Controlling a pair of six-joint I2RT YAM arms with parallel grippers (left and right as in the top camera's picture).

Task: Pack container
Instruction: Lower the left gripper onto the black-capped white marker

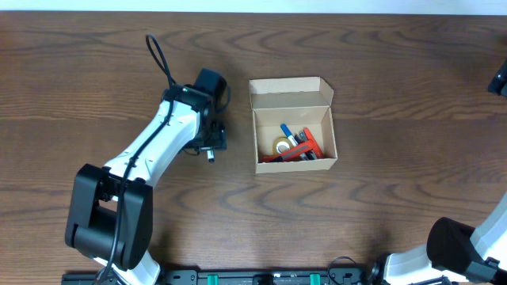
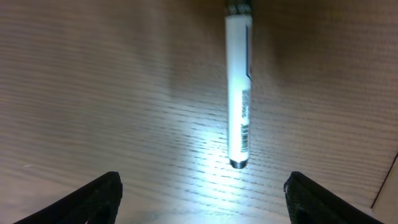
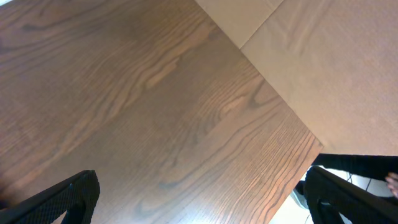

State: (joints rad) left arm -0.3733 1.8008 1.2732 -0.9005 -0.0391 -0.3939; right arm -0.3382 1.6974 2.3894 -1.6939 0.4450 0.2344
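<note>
The tan cardboard container [image 1: 328, 134] stands open at mid-table, its flap lid [image 1: 289, 88] folded back on the far side. Inside lie a tape roll [image 1: 283, 146], a red item [image 1: 303, 147], a blue pen [image 1: 287, 128] and dark pens. My left gripper [image 1: 212, 141] hovers left of the container. In the left wrist view it is open [image 2: 202, 199] and empty, with a white pen [image 2: 238, 87] lying on the wood just ahead of the fingertips. The pen's end shows in the overhead view [image 1: 210, 156]. My right gripper [image 3: 202, 193] is open and empty above bare wood.
The dark wooden table [image 1: 396, 206] fills the overhead view. The right arm's base [image 1: 463, 249] is at the bottom right, with a dark part of that arm at the right edge [image 1: 499, 79]. The right wrist view shows the table's edge [image 3: 305, 162] and floor beyond.
</note>
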